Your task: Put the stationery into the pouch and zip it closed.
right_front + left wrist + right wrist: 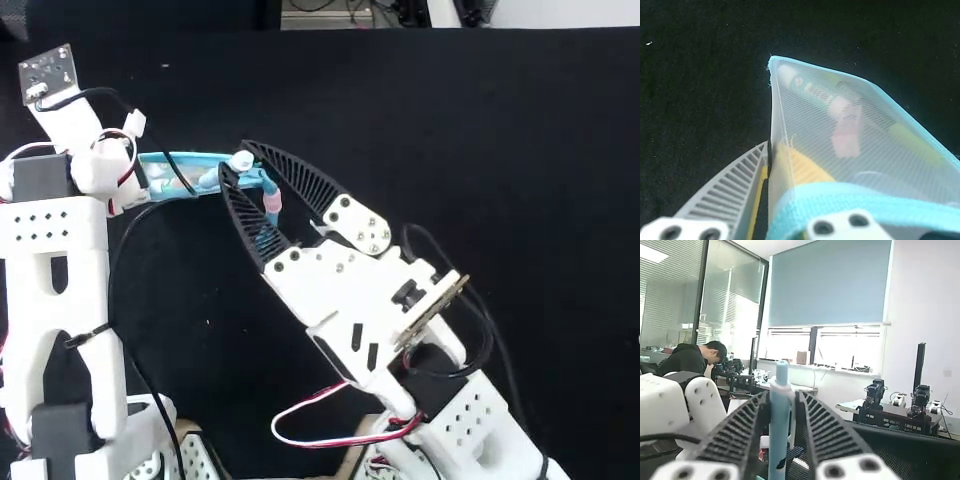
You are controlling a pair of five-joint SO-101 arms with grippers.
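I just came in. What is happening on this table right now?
Two robot arms are packing a mesh pouch on the black table. The left arm holds the pouch with its jaws shut on one edge, and other stationery already lies inside. The right arm has its jaws shut on a blue pen, right at the pouch's end. That pen seems not yet inside.

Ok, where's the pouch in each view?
High view: pouch upper left, between the white arm and the black pincer.
Left wrist view: its mesh side up close, clamped in the left pincer.
Right wrist view: cannot pick it out behind the pen.
Shared landmark: that pen, in the black pincer.
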